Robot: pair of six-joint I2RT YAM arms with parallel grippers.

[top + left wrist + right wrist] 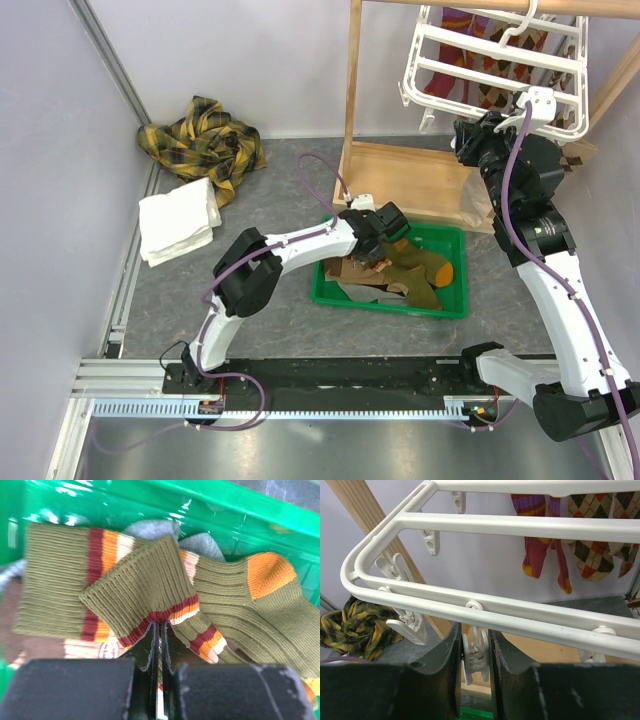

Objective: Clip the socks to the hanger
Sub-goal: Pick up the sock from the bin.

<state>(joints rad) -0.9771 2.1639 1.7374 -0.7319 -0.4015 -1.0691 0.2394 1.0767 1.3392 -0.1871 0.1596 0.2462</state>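
Several socks lie in a green tray (455,305). On top are olive socks (425,268) with orange heels. My left gripper (385,250) reaches down into the tray. In the left wrist view it (160,630) is shut on the red-striped cuff edge of a folded olive sock (140,585). The white hanger (480,60) hangs from the wooden frame at the back right. Purple and argyle socks (540,545) are clipped to its far bars. My right gripper (475,645) sits under the hanger's near bar (520,620), its fingers closed on a dangling white clip (476,652).
A yellow plaid cloth (205,140) and a folded white towel (178,225) lie at the back left. The wooden frame's post (352,90) and base board (410,180) stand just behind the tray. Purple walls close in the left and back.
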